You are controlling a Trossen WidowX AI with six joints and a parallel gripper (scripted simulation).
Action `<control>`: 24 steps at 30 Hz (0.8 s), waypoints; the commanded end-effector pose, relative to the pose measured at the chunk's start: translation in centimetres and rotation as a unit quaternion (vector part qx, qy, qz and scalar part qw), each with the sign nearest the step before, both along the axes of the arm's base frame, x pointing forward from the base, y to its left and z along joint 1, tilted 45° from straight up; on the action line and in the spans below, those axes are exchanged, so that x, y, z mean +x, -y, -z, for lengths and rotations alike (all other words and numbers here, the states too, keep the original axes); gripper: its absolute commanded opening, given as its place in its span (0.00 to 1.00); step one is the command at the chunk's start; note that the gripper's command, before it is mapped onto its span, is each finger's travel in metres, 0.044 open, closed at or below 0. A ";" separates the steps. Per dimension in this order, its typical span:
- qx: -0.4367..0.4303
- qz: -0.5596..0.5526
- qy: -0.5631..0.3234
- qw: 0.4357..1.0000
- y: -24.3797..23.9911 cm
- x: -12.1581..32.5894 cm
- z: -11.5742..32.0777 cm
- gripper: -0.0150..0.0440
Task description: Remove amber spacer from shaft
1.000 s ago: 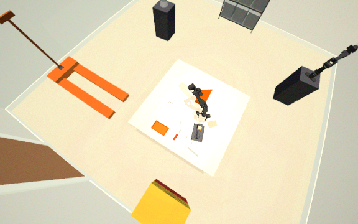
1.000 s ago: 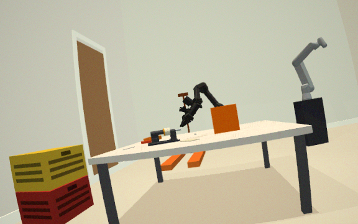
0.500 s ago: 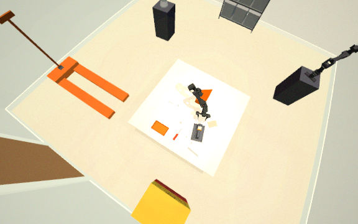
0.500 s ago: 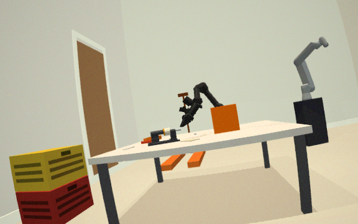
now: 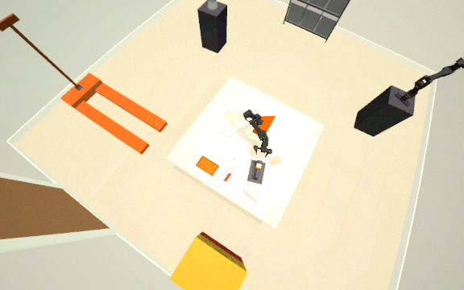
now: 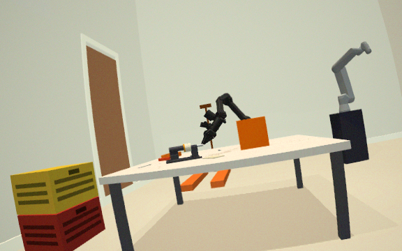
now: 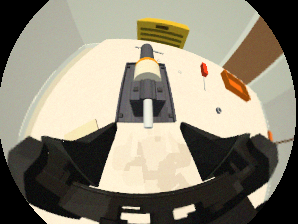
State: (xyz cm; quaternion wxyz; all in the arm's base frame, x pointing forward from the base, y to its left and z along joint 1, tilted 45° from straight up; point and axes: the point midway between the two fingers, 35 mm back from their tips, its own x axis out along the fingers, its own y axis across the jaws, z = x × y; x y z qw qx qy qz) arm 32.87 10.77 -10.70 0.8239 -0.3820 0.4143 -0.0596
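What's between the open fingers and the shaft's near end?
In the wrist view, only pale tabletop shows between the fingers and the shaft.

You're looking into a robotics lab or workshop: black pedestals [image 5: 213,30] [image 6: 352,139] are carrying other arms, a pallet jack [image 5: 113,125] is standing beyond one edge of the surface [image 5: 200,133] [image 6: 302,146], and crates [image 6: 56,206] are stacking up near a corner.
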 end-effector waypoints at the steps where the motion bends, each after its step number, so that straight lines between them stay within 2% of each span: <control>1: 0.002 -0.003 0.002 1.000 0.0 0.6 0.3 1.00; 24: 0.001 -0.003 0.003 1.000 1.0 1.9 1.6 1.00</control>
